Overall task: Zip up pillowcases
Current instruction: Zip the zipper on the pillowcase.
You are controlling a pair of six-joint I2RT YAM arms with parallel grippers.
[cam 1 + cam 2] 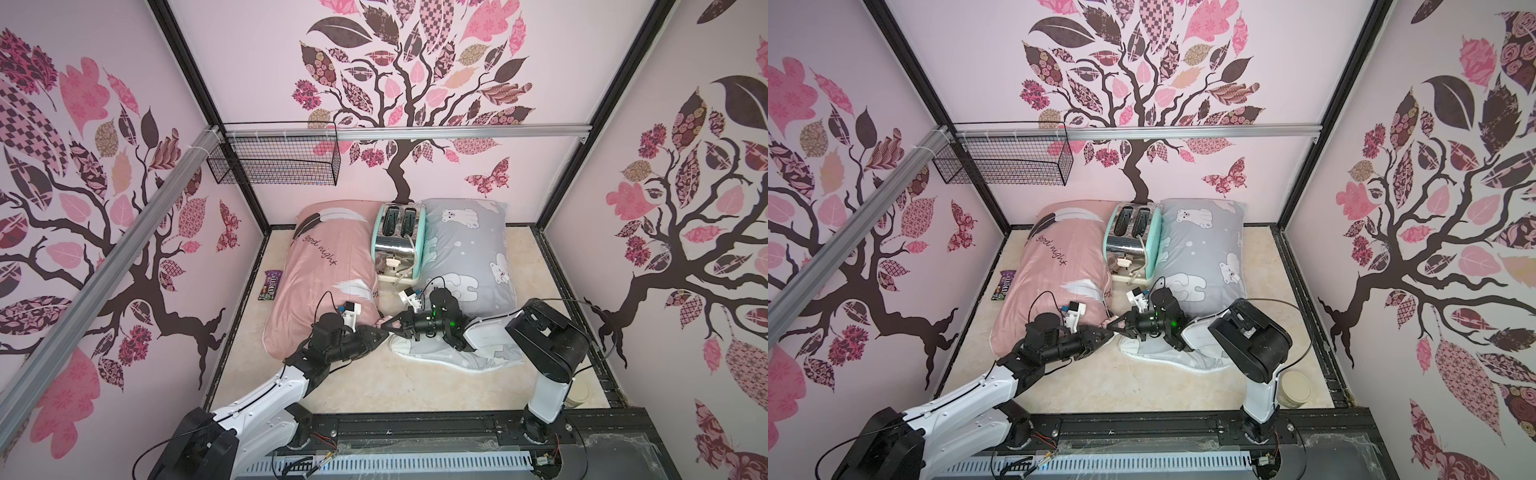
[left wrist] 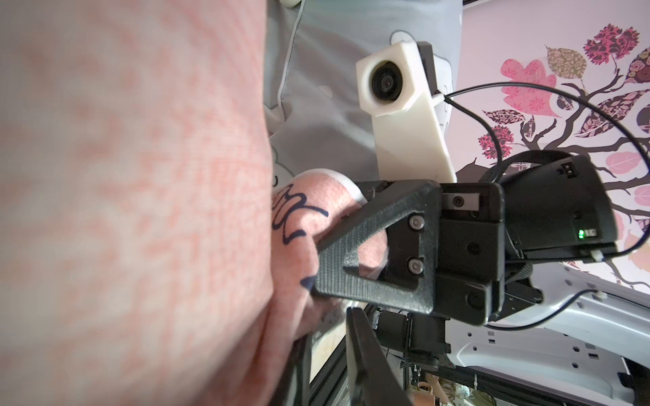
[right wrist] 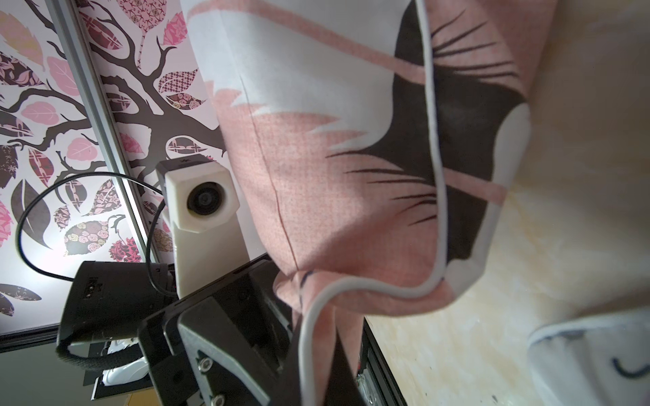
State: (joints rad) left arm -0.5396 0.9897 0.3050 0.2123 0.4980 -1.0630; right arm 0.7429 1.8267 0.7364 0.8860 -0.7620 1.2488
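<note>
Pink case [image 1: 324, 270] lies on the surface [image 1: 374, 386] left of the toaster [image 1: 397, 237], long axis running from the back wall toward the robot. Grey case [image 1: 469, 249] lies parallel on the far side of the toaster, its near end limp and flat under the right arm. Both tools meet at the pink case's near corner, the one facing the grey case. Right tool [image 1: 391, 326] reaches in from the right, jaws clamped on a bunched wad of pink cloth with dark script on it; the left wrist view shows this plainly. Left tool [image 1: 377, 331] comes in from the opposite side, tip to tip with it, jaws narrow; whether cloth or a zip pull sits between them, cannot tell. No zip or pull visible in any view. Judgement: the opening likely runs along the near short edge, away from this corner toward the left arm's side. That makes the left arm the nearer one to draw along it while the right anchors the corner. The pink case's white sewn piping runs along the corner and passes close by the left tool; may snag.
</note>
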